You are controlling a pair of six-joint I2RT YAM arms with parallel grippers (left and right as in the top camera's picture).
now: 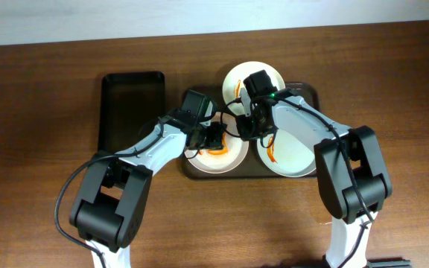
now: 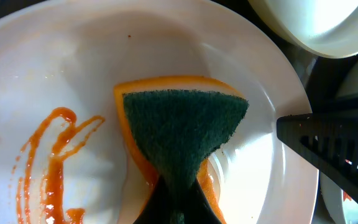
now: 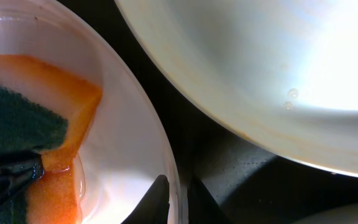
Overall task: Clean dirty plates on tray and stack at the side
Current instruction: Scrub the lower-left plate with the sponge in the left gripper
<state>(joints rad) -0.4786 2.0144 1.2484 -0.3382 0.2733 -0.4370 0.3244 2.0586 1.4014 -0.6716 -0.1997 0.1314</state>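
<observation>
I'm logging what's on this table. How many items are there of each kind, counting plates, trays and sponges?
White plates: 3
Brown tray: 1
Black tray: 1
Sponge: 1
Total: 6

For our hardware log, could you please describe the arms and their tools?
The left arm and right arm have white links between bulky black joints, with black cables looping alongside. The left tool and right tool are black; a green light shows near the right one.
</observation>
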